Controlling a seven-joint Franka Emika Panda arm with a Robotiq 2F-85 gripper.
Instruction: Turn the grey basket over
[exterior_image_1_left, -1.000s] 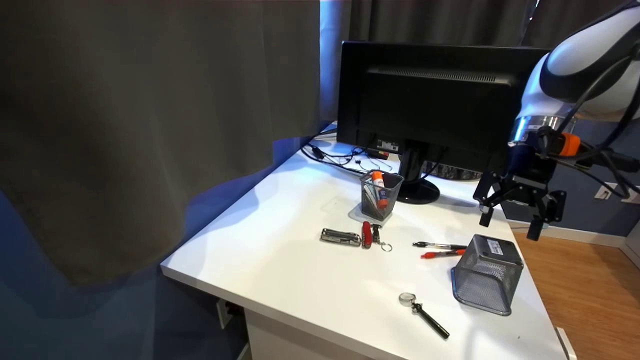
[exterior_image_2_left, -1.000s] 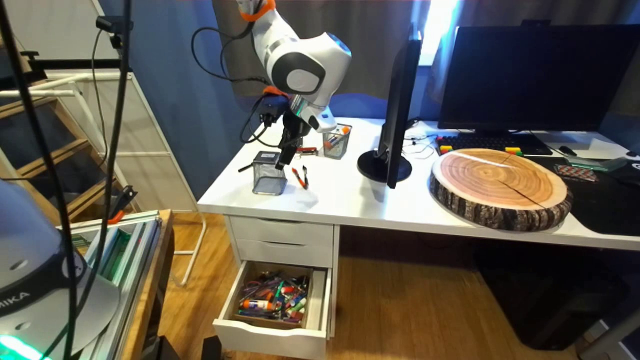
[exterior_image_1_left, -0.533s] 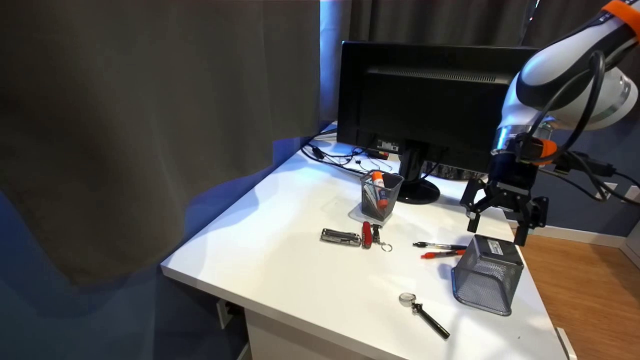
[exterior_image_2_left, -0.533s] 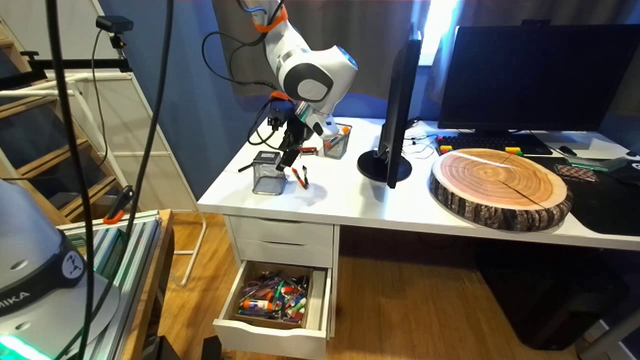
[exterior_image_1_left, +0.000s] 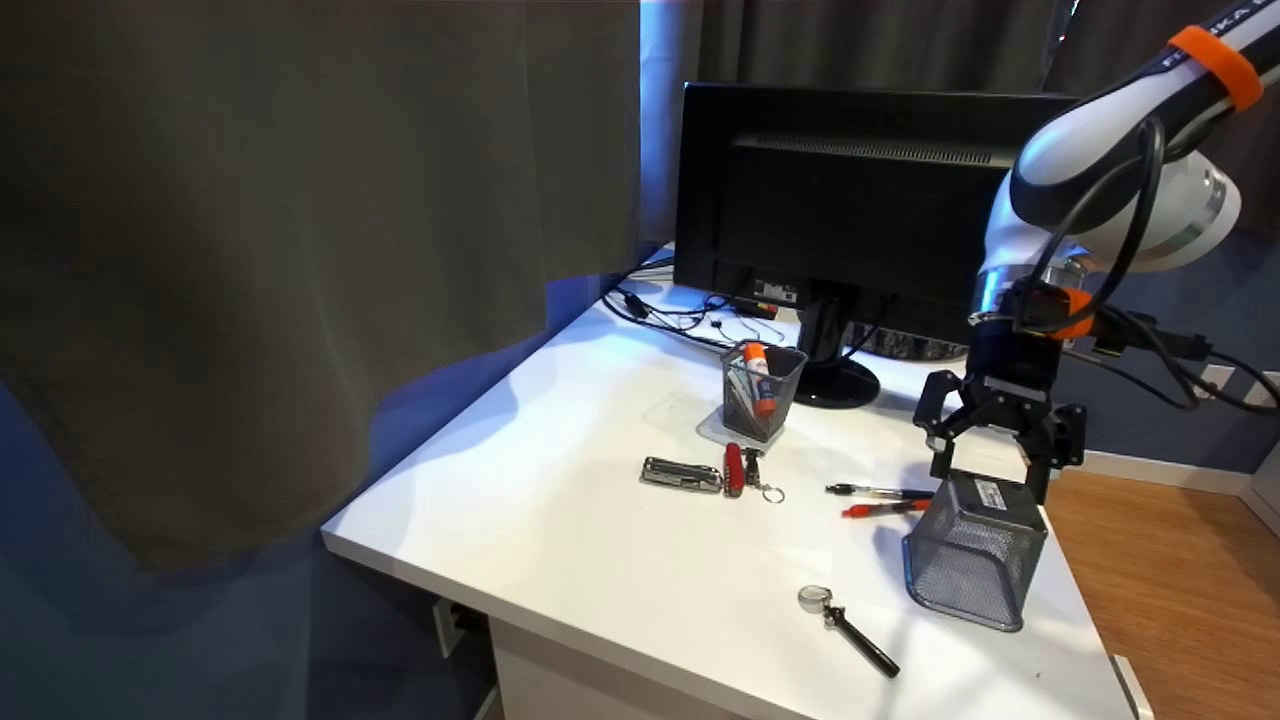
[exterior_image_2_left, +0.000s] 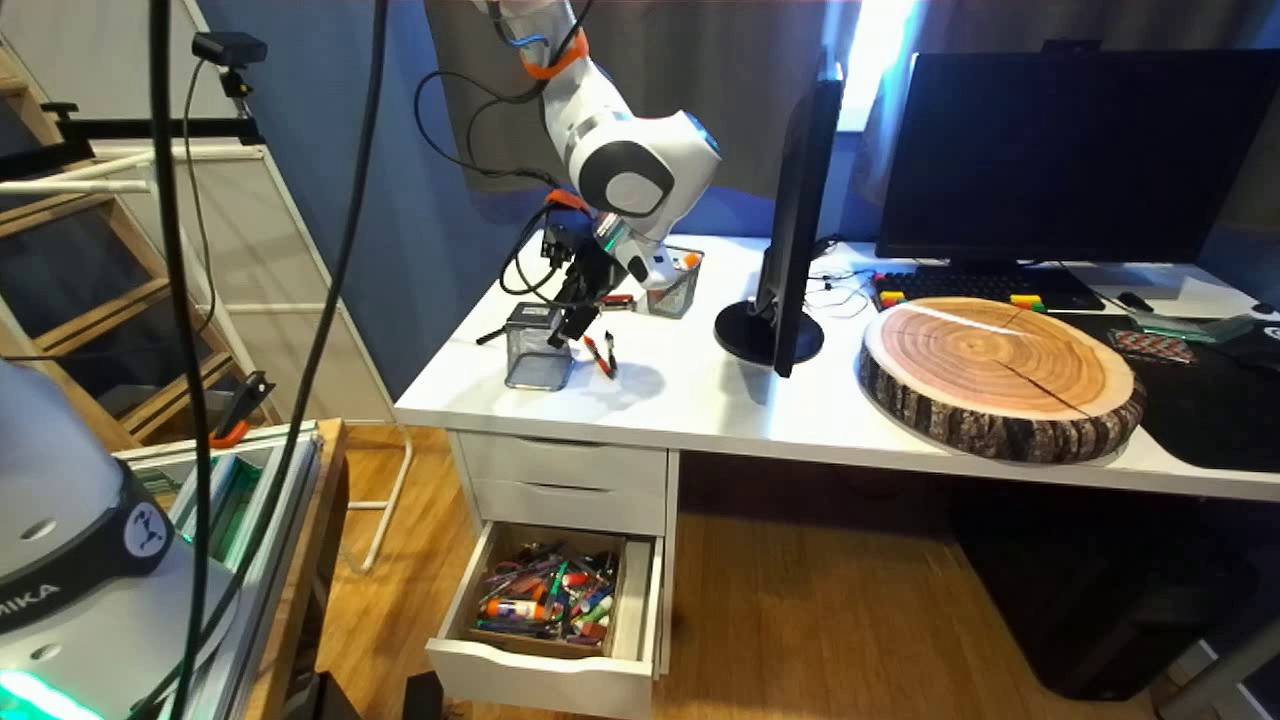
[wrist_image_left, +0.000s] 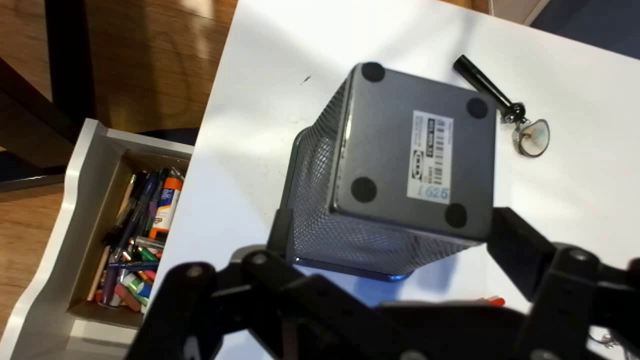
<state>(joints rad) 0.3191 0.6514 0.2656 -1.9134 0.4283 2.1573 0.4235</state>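
While my gripper hangs wide w/ nothing held, the grey basket stands base-up on the desk, mostly ahead of my fingertips in wrist view, base slightly askew to them; prob. need to go fwd & square up. Contact unclear.

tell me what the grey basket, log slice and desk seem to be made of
Grey basket: likely metal, painted dark grey, given its fine mesh sides and the sheen on its base. Log slice: looks like wood, from its bark-like edge and rings, though the pattern could be printed. Desk: smooth white, perhaps laminate; it reflects light softly.
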